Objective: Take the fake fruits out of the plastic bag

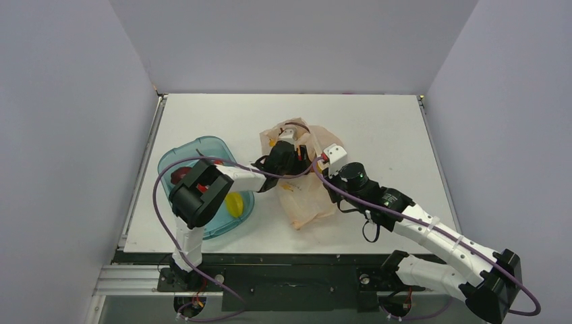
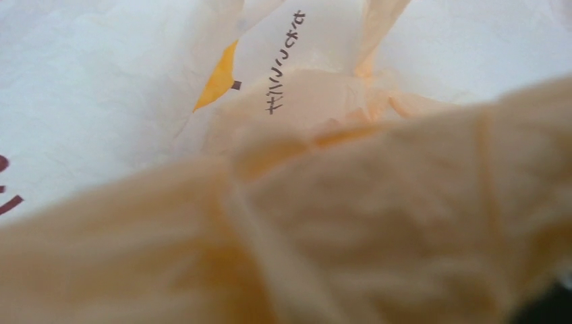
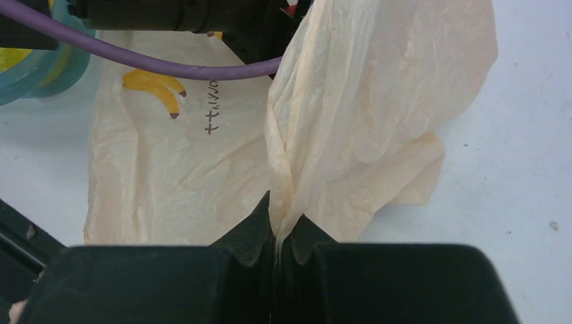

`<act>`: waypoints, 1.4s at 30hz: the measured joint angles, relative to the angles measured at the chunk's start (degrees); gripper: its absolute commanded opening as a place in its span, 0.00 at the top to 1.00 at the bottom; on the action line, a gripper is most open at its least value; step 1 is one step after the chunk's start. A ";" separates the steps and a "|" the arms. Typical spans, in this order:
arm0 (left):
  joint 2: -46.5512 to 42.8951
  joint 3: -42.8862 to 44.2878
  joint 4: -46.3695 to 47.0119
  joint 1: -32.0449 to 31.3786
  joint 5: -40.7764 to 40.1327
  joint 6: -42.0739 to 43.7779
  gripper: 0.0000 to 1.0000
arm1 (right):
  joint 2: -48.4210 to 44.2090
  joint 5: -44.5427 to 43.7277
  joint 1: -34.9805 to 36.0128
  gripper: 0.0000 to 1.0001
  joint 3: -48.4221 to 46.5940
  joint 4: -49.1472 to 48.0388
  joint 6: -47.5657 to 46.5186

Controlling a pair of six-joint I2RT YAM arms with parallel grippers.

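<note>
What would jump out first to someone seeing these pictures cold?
The crumpled peach plastic bag at the middle of the table draws the eye, with both arms meeting at it. The right gripper is pinched shut on a fold of it, and the left gripper sits at its opening. To the left, a teal tray holds a red fruit and a yellow fruit.
</note>
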State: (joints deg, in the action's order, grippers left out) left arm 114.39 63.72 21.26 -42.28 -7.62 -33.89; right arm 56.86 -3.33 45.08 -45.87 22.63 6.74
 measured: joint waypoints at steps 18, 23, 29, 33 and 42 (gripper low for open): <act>-15.08 -7.91 3.08 6.80 32.04 -17.77 1.00 | 1.57 -21.81 -0.15 1.00 4.37 -9.35 9.60; -15.08 -12.63 14.40 6.84 43.82 -28.65 1.00 | 4.87 -27.71 -0.42 1.00 4.13 -11.56 11.80; -16.63 -16.90 22.69 4.31 51.71 -34.86 1.00 | 12.13 -32.04 -0.74 1.00 1.29 -12.63 13.53; -21.64 -18.45 19.74 2.12 53.33 -32.33 1.00 | 13.84 -33.64 -1.22 1.00 -0.52 -12.79 14.25; -30.40 -18.62 3.87 -1.77 54.69 -18.40 1.00 | 14.32 -37.70 -5.88 1.00 -5.27 -12.76 14.95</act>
State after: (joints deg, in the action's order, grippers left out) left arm 83.99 45.10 25.12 -44.05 47.07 -52.29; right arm 71.18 -41.04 39.20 -51.13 9.87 21.69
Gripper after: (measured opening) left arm 0.661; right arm 0.002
